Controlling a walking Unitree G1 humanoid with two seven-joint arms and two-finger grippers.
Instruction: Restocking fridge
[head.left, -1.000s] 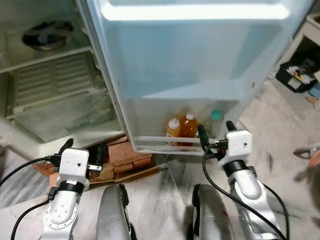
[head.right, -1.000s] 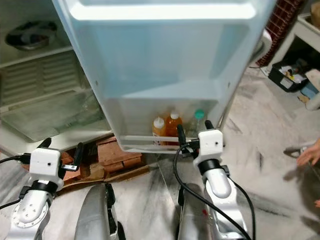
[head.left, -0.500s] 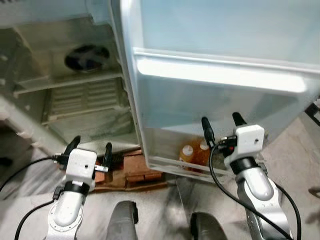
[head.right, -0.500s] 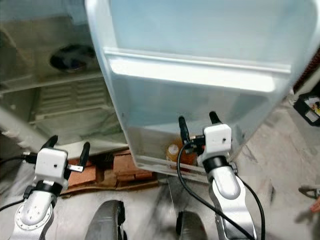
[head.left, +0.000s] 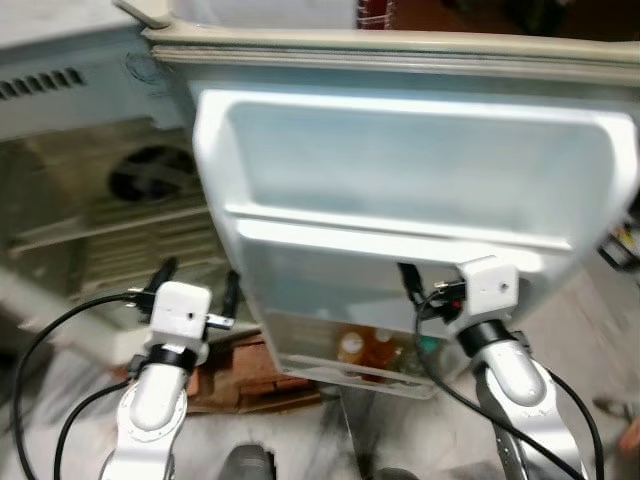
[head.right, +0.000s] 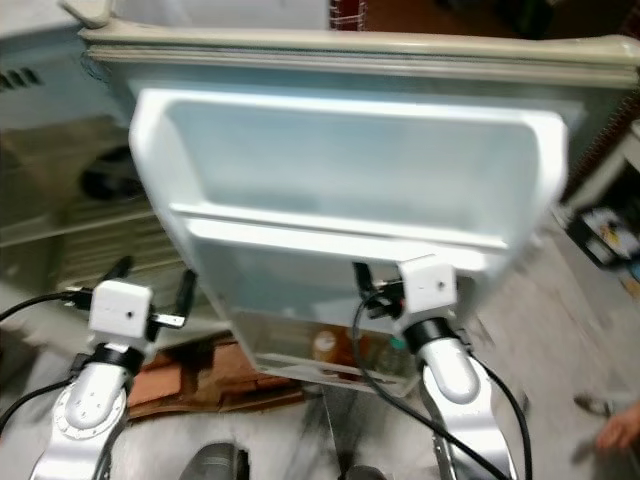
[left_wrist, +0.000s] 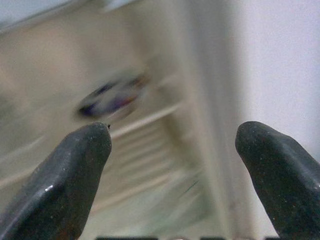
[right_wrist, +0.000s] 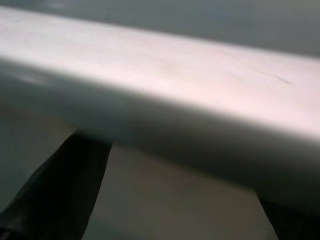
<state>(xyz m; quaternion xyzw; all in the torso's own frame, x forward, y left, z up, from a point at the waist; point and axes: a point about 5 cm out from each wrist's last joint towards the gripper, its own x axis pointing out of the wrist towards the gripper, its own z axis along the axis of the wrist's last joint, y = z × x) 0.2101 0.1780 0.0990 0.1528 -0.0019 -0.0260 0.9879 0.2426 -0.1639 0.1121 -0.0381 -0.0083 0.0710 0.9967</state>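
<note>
Fridge door (head.left: 400, 180); right gripper (head.left: 432, 278) spread, apparently under shelf rail (right_wrist: 165, 95).

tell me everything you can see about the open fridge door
The fridge door stands open, its pale, glossy plastic inner side facing the robot, with a grey gasket along the top edge. A wide moulded recess sits high, a white shelf ledge crosses below it, and the bottom rack holds orange bottles behind a clear rail. The right gripper is raised just under the ledge, fingers apart.

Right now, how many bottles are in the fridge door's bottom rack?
3: two orange ones, and, side by side, and a green-capped one beside the right arm. Others may be hidden.
</note>
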